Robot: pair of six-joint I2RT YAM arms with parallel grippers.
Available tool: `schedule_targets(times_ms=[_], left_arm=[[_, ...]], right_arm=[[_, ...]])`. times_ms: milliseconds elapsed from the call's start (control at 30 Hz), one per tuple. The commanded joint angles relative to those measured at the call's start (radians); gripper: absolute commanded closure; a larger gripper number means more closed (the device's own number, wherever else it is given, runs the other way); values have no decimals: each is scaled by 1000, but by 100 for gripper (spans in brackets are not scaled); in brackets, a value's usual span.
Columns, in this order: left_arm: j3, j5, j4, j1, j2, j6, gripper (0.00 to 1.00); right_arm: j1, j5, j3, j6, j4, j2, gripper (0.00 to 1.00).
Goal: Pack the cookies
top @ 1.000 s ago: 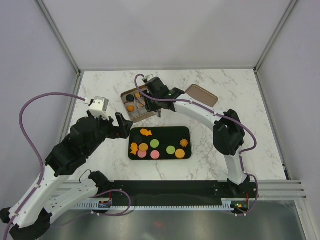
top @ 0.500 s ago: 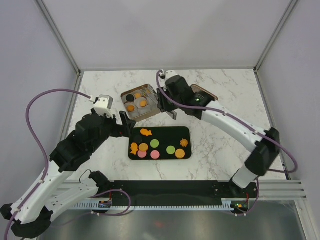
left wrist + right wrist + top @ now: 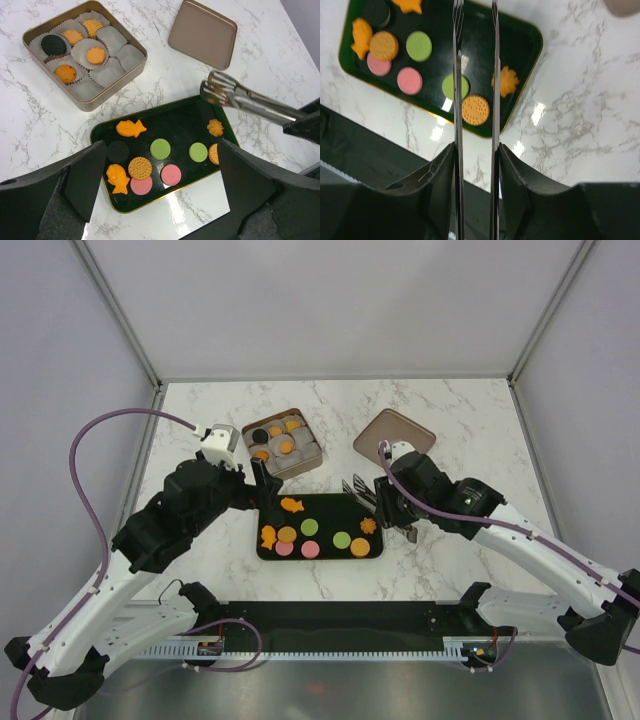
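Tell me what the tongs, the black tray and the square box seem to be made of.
Tongs: bare shiny metal, likely steel, mirroring light. Tray: glossy black with a gold edge, showing reflections; lacquered metal or plastic, unclear. Box: bronze-coloured thin walls with rolled rim, probably satin-finished tin.

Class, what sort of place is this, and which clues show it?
Likely a robotics test cell: plain grey panel walls, a white marble-patterned tabletop, two black-and-white robot arms.
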Motion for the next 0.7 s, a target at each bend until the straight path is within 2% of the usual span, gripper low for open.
schedule_targets(times_ms=[0,300,667], left_arm=[[16,20,57,-1,-1,32,0],[-7,21,59,-1,-21,32,0],[-14,17,59,-1,-24,46,0]], right_arm=[[27,-48,-37,28,-107,-54,55],[51,-112,-37,14,-278,-96,52],[64,-118,-42,-12,-307,-50,45]])
